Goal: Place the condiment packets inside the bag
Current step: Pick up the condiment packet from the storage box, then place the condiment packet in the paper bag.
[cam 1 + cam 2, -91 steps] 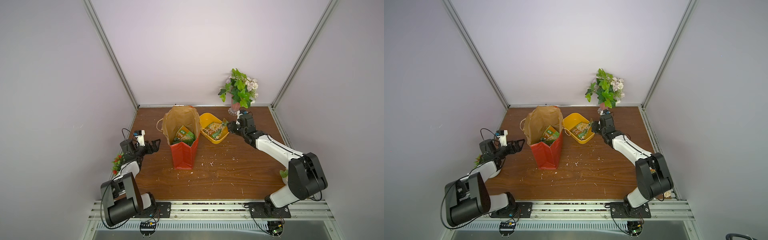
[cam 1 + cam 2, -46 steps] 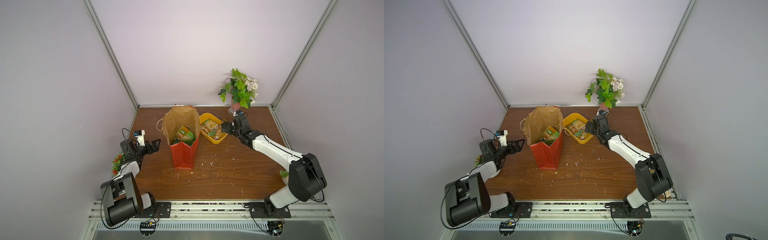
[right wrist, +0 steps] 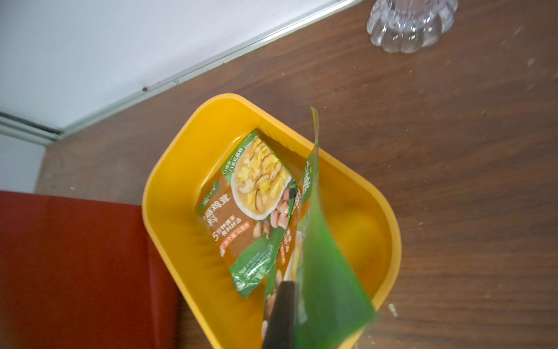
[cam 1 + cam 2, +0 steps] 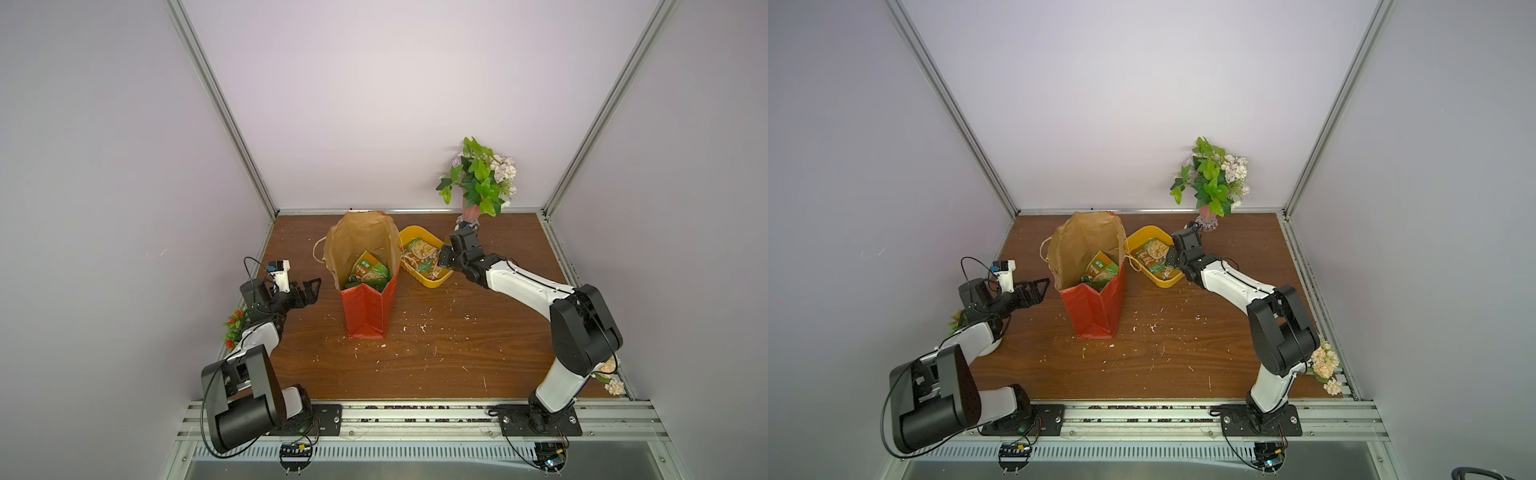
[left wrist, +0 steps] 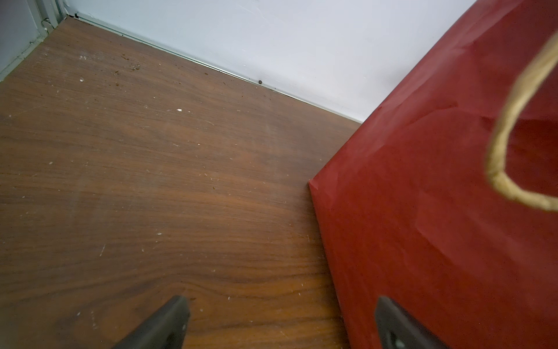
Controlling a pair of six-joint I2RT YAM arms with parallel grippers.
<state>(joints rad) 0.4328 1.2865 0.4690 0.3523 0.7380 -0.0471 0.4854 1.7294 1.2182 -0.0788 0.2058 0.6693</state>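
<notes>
My right gripper (image 4: pixel 441 262) is clamped on the edge of a green packet (image 3: pixel 326 272), which stands on edge above the tray (image 3: pixel 178 169). In the wrist view the pouch bends away from the pinch, so I judge my hold shallow and should move smoothly. A second packet (image 3: pixel 250 205) lies flat in the tray, partly under the one I hold, so I should lift straight up until the hanging corner is free of it and of the tray's wall. The bag (image 4: pixel 365 303) stands just beside the tray, mouth open, with packets (image 4: pixel 370 270) already inside. Its wall rises well above the tray, so I need height before I swing across, or the limp pouch will catch the rim and fold it in. I'd bring it over the middle of the mouth, lower a little, then let go. My left gripper (image 4: pixel 308 291) is spread wide near the bag's far side, not touching it; it could steady that wall if the bag tips on the bench (image 4: pixel 457 345)
</notes>
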